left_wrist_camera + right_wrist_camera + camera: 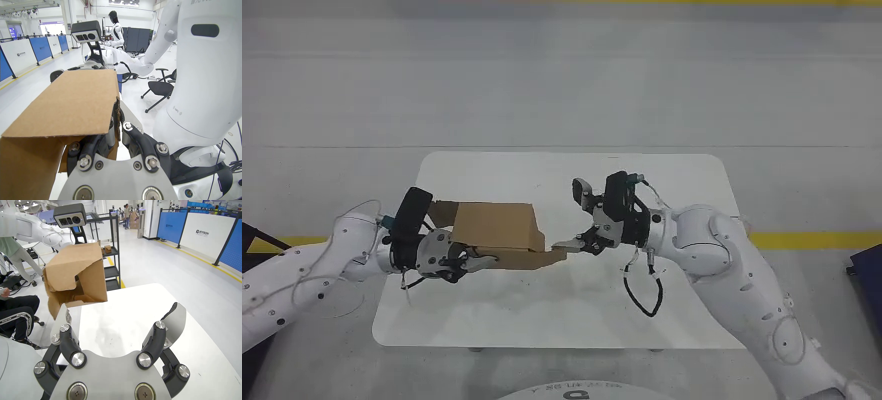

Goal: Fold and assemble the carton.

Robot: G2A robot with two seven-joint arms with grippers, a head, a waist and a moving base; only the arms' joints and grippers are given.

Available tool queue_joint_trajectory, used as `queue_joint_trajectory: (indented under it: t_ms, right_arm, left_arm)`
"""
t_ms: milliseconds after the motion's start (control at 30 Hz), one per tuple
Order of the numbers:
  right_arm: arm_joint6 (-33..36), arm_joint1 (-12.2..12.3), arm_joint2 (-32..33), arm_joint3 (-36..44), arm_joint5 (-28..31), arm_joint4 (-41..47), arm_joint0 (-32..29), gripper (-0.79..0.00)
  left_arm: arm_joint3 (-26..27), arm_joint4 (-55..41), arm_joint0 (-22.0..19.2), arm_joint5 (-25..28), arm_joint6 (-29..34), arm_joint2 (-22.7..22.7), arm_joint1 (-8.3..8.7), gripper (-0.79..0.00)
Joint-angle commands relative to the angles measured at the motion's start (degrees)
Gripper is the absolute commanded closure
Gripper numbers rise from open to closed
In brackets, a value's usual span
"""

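Cardboard carton [497,232] sits left of centre in top view, over the desk [672,300], one end open w/ loose flaps. Prob. light: panels stiff, scored folds give easily, ragged edge fragile, so grip a wall edge, not a flap. Left gripper [118,113] jaws pinch its near wall. Right gripper [121,311] jaws spread wide, one tip just beside the lower flap. Open desk room toward frame right; desk edge near at lower left.
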State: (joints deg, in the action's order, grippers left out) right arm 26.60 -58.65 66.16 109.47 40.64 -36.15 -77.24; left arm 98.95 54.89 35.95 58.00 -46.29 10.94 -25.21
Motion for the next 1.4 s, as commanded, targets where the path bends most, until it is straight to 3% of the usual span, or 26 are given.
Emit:
queue_joint_trajectory:
  t_ms: [0, 200, 333, 433, 733, 1000, 1367]
  right_arm:
    - [0.2, -0.2, -1.1, -0.4, -0.9, -0.6, 0.9, -0.785]
    - [-5.0, -0.2, 1.5, -0.7, -1.9, 0.1, 0.3, -0.785]
    - [-10.3, 0.6, 6.2, 1.8, 4.8, 0.9, -4.6, -0.785]
    - [-10.1, 0.8, 7.0, 3.3, 6.4, -1.2, -6.3, -0.785]
    - [-6.6, -0.4, -0.2, 2.7, -3.1, -7.8, -2.1, -0.785]
    - [-6.9, -1.0, -3.3, 1.1, -1.9, -6.5, 0.7, -0.785]
    - [-5.9, -1.4, -5.0, -1.2, 1.1, -3.0, 2.9, -0.785]
  left_arm:
    - [0.1, 0.4, 0.0, 0.0, 0.0, -0.1, -0.08, 0.0]
    - [-0.9, -0.8, -0.1, 0.0, 0.0, 0.2, -0.24, 0.0]
    - [-3.3, -4.0, 0.5, 0.0, 0.0, 1.5, -0.19, 0.0]
    - [-4.4, -3.7, 0.9, 0.0, 0.0, 2.2, -0.39, 0.0]
    - [-1.6, -2.1, 1.6, 0.0, 0.0, 1.5, -1.98, 0.0]
    - [-0.7, -3.2, 0.3, 0.0, 0.0, -1.2, -2.72, 0.0]
    - [-0.4, -2.1, 0.6, 0.0, 0.0, -1.2, -3.36, 0.0]
